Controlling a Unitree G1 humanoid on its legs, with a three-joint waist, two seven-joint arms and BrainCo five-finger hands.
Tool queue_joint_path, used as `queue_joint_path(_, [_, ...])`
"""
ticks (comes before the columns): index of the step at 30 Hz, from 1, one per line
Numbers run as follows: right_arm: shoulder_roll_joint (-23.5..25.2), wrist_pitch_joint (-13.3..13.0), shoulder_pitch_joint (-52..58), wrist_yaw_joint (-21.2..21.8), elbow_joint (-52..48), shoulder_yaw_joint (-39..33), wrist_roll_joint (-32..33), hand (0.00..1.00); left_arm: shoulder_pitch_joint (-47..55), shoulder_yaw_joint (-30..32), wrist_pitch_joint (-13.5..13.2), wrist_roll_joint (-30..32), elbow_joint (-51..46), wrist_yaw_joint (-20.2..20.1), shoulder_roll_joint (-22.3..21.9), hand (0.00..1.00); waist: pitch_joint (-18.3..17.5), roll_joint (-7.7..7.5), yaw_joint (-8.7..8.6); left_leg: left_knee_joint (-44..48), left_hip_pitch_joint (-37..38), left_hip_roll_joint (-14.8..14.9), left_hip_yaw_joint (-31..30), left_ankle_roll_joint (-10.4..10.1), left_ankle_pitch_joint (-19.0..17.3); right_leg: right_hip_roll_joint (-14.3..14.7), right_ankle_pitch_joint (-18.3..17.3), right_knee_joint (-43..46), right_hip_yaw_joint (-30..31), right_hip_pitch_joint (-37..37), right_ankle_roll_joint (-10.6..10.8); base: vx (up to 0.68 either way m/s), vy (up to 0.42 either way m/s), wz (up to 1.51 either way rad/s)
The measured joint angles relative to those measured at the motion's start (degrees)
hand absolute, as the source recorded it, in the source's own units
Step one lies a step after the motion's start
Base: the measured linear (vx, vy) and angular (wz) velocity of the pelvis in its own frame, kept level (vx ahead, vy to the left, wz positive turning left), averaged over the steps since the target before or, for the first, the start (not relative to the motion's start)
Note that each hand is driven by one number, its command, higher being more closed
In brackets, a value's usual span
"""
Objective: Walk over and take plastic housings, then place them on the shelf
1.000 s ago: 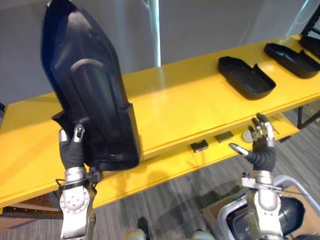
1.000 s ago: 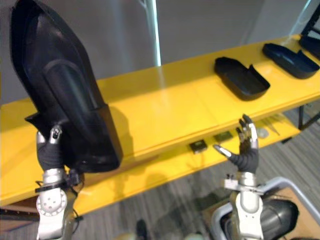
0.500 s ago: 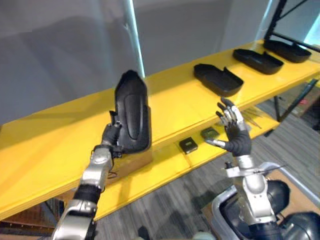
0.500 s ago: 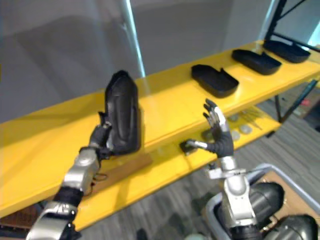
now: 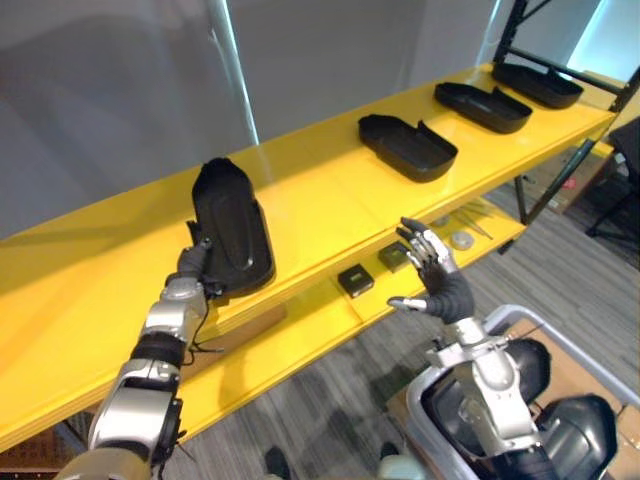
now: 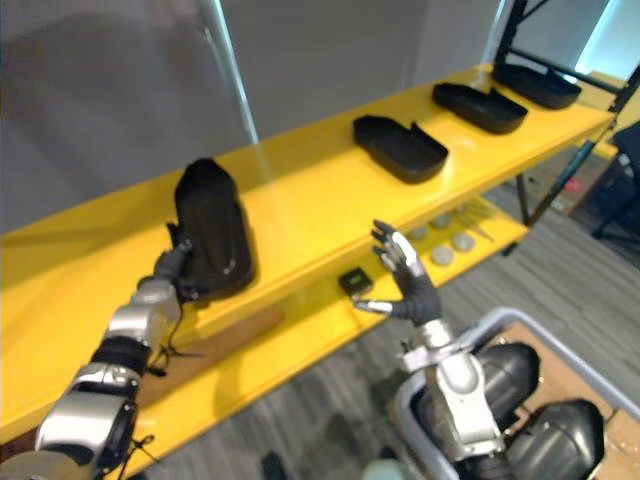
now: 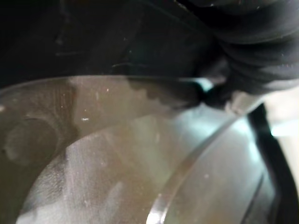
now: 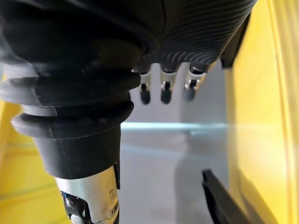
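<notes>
shelf [image 5: 330, 200]: yellow, two tiers | housing [image 5: 228, 225]: lies on upper tier, long axis running away toward the wall [image 5: 120, 90] | left hand [image 5: 190, 268]: nearer, against housing's near end, hold hidden, cannot tell | right hand [image 5: 440, 285]: well apart before lower tier, fingers spread, empty

Black plastic housing [image 5: 232, 235]: long, glossy, rounded at far end, raised oval panel along back. Seen hollow side up on top board of yellow shelf [image 5: 320, 205], near end at front edge, gripped there by left hand [image 5: 190, 266]. Three more laid hollow side up further right on same board, spaced apart: second housing [image 5: 407, 147], third housing [image 5: 482, 106], fourth housing [image 5: 536, 84].
</notes>
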Motion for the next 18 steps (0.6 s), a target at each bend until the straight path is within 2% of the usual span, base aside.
queue_joint_path(2, [-0.74,0.09,-3.55,1.92,-1.17,1.33,2.27,0.00,-1.47,0.00,-0.30,-0.14,-0.19,-0.03,0.01,1.00,1.56,0.39,0.09,0.00,-0.84,-0.06,-0.41,0.25,0.51,-0.08,-0.16,0.88,-0.16,-1.01,-0.18,-0.06,0.030,0.06])
queue_joint_path(8, [-1.06,0.73,-9.78,1.65,-2.25,5.45,3.35,0.00,-3.21,-2.97,-0.47,-1.70,-4.20,-0.76,-0.15,1.00,4.62,1.89,0.37,-0.02,-3.32,-0.81,-4.27,0.23,1.44,-1.03,-1.70,3.68,-3.50,-2.39,-0.05,-0.04,0.020,0.30])
queue_joint_path(9, [-1.07,1.01,-10.09,1.29,-2.25,5.90,3.24,0.00,-3.24,-3.12,-0.48,-1.69,-4.64,-0.83,-0.15,0.00,4.67,1.92,0.68,-0.02,-3.65,-0.82,-4.55,0.17,1.49,-1.15,-2.03,3.96,-3.84,-2.90,0.00,-0.02,0.004,0.37])
queue_joint_path(12, [-1.05,1.70,-10.88,-0.83,-2.25,6.84,1.99,0.00,-3.45,-3.98,-0.89,-1.72,-5.83,-1.01,-0.18,0.00,5.47,2.03,1.77,-0.01,-3.77,-1.12,-5.39,0.17,1.63,-1.74,-2.93,5.73,-4.81,-3.09,0.06,0.01,-0.008,0.18])
queue_joint_path(15, [-1.05,2.69,-11.69,-2.95,-2.26,6.94,1.30,0.00,-3.47,-3.94,-1.34,-1.79,-6.51,-0.85,-0.17,0.00,5.93,2.67,1.77,0.00,-4.20,-1.69,-6.33,0.42,1.81,-2.19,-3.15,6.38,-5.65,-3.07,0.44,0.04,0.000,0.14])
queue_joint_path(18, [-1.05,2.75,-11.73,-3.24,-2.26,6.93,1.20,0.00,-3.48,-3.89,-2.58,-2.17,-7.32,-0.35,-0.17,0.00,6.80,2.72,1.78,0.01,-4.29,-1.72,-6.58,0.49,2.00,-2.20,-3.32,6.60,-5.96,-2.99,0.37,0.04,-0.010,0.07])
